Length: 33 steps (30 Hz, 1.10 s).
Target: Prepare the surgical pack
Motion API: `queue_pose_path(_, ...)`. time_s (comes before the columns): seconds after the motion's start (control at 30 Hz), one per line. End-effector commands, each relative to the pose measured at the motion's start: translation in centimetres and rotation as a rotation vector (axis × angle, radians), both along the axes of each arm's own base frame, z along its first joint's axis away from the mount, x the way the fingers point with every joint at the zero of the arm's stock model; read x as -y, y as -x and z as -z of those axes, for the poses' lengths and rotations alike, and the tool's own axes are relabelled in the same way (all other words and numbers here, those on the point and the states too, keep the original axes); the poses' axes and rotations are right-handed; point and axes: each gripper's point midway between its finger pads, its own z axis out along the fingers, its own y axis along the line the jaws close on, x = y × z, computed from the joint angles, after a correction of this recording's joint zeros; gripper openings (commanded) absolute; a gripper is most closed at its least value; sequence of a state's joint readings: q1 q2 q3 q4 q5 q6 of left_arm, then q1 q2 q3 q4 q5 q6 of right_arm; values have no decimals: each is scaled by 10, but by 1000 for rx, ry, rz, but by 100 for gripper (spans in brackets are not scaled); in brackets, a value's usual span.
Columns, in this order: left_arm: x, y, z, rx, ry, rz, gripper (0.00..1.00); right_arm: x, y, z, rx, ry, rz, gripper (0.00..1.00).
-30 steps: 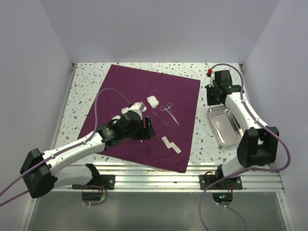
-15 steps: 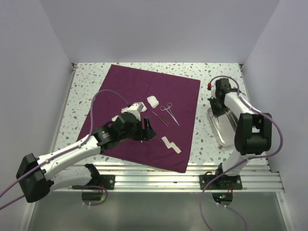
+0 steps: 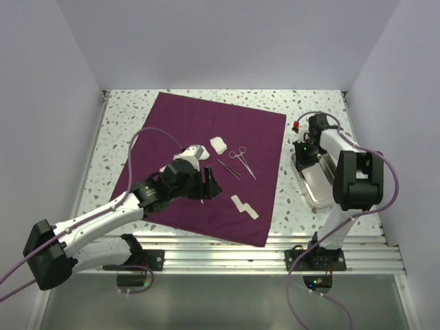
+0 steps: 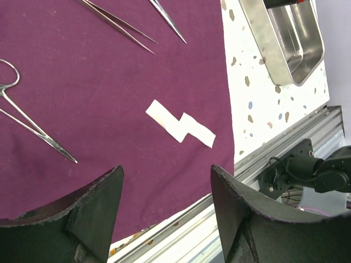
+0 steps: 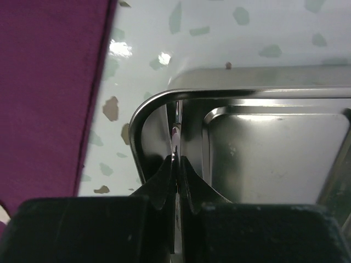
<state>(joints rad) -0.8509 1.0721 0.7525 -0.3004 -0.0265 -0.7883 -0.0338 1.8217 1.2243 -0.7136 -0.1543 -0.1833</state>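
The surgical pack is not yet wrapped: its large dark maroon square cloth [image 3: 179,130] lies spread flat, matte and finely woven, turned slightly askew on the pale speckled terrazzo table [image 3: 124,117], left of centre. On the cloth's middle rest a soft, puffy lump of white gauze squares [image 3: 218,144], a thin shiny steel ring-handled clamp [image 3: 240,159], slim pointed steel forceps [image 3: 229,169] just beside it, and nearer the front edge a flat white zigzag strip [image 4: 181,123]. The left gripper [image 4: 165,169] hovers over the cloth with its rough black fingers wide apart, holding nothing. The right gripper [image 5: 176,160] has its fingers pressed together at a rounded corner of the polished silver metal tray [image 5: 247,90], off the cloth's right edge; whether they nip the rim cannot be told
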Motion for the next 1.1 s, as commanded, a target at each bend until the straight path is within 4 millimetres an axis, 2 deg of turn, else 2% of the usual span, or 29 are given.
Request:
queue_pose_path(0.0,-1,-6,-5,33,7,6,68,-30,-23,-6,36,-175,14,0)
queue_pose_path(0.1,-5,-7,0,28,2,-3,68,-40,-35,-8,41,-274,59,0)
queue_pose_path(0.23,-11,-9,3,25,-2,-11,68,-18,-34,-6,29,-207,125,0)
queue_pose_path(0.4,-10,-13,6,13,14,0,68,-1,-8,-7,-22,-102,54,0)
queue_pose_path(0.47,-6,-12,10,-4,16,17,69,-2,2,-8,-39,-110,28,0)
queue_pose_path(0.57,0,-15,13,-19,26,22,73,-3,8,-4,-63,-114,27,9)
queue_pose_path(0.6,3,-17,13,-23,28,27,74,-2,7,-3,-61,-104,38,12)
queue_pose_path(0.63,4,-19,20,-50,12,31,74,-1,9,0,-64,-98,54,19)
queue_pose_path(0.7,9,-23,18,-64,10,34,78,2,6,-3,-41,-83,73,26)
queue_pose_path(0.77,12,-29,19,-71,7,21,79,3,4,-6,-22,-75,105,41)
queue_pose_path(0.8,13,-33,20,-70,9,5,79,6,3,-9,-12,-61,119,52)
queue_pose_path(0.83,15,-35,26,-85,-2,1,79,7,2,-11,-3,-50,142,55)
queue_pose_path(0.9,20,-43,27,-105,-13,-16,77,17,-3,-24,42,1,186,60)
queue_pose_path(0.93,20,-48,43,-137,-56,-38,77,21,-6,-31,60,23,231,67)
queue_pose_path(0.97,28,-57,35,-134,-49,-44,76,24,-4,-36,60,49,272,92)
queue_pose_path(1.0,27,-58,42,-175,-77,-68,74,23,-5,-49,92,78,276,99)
queue_pose_path(1.03,26,-66,55,-198,-123,-109,72,31,-5,-55,114,150,306,99)
queue_pose_path(1.07,33,-73,49,-204,-111,-121,69,31,-6,-62,138,177,324,99)
